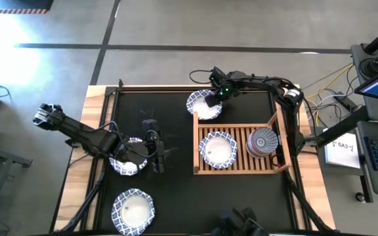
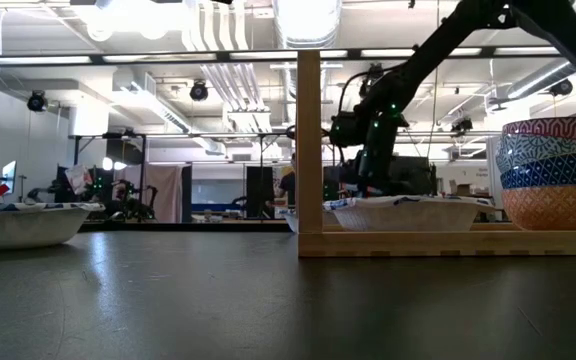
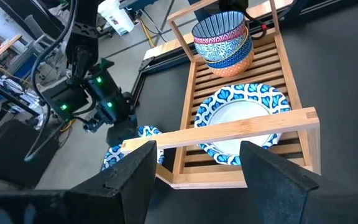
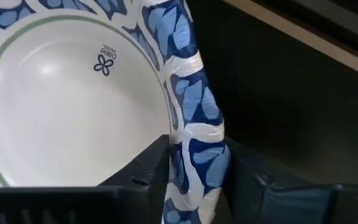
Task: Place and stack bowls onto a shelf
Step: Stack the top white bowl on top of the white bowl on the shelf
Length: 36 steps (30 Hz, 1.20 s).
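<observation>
— What sits closest to you?

— The blue-and-white rim of a large bowl (image 4: 194, 137), right between my right gripper (image 4: 194, 186) fingers. They pinch that rim from both sides, one inside the white basin, one outside. In the high view this bowl (image 1: 204, 105) lies on the black mat (image 1: 156, 105), just beyond the far rail of the shelf (image 1: 241, 169).

— And the shelf itself?

— It carries another large patterned bowl (image 1: 218, 149) on its slats, and beside it a stack of small bowls (image 1: 263, 141), nested one in another, nearer my right arm's base.

— Your other arm?

— My left gripper (image 1: 156, 154) hangs over the mat, left of the shelf, fingers (image 3: 129, 177) spread apart with nothing between them. A third large bowl (image 1: 128, 159) lies partly under that arm, and a fourth (image 1: 133, 210) rests near the front edge of the mat, apart from everything else.
</observation>
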Tool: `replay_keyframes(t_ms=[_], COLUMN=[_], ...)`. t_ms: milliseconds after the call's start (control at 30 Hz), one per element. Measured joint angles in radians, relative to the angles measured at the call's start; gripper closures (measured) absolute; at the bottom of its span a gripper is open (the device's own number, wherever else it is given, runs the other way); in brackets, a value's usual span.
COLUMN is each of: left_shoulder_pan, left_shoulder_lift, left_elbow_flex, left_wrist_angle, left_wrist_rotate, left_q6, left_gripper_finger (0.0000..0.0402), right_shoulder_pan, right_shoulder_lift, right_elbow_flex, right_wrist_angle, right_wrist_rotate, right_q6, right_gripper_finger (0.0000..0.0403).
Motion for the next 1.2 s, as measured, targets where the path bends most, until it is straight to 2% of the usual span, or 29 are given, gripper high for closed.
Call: replay_keyframes(t_ms=[367, 667, 1033, 1200], left_shoulder_pan=[0.0, 0.0, 0.0, 0.0], left_shoulder_lift=[0.0, 0.0, 0.0, 0.0], left_elbow_flex=[0.0, 0.0, 0.0, 0.0], left_wrist_angle=[-0.012, -0.055, -0.057, -0.056], left_wrist_rotate=[0.0, 0.0, 0.0, 0.0], left_q6=[-0.026, -0.082, -0.124, -0.135], left_gripper_finger=[0.0188, 0.0188, 0.0188, 0.0188], right_shoulder_pan=[-0.038, -0.07, -0.072, -0.039], right_shoulder_lift=[-0.003, -0.134, -0.448, -0.573], right_elbow_flex=[0.001, 0.0, 0.0, 0.0], right_wrist_angle=[0.0, -0.015, -0.02, -0.111], right_wrist_rotate=[-0.003, 0.003, 0.006, 0.004], right_q6=[-0.033, -0.045, -0.019, -0.007], right_gripper_finger=[0.0388, 0.0394, 0.0394, 0.0394])
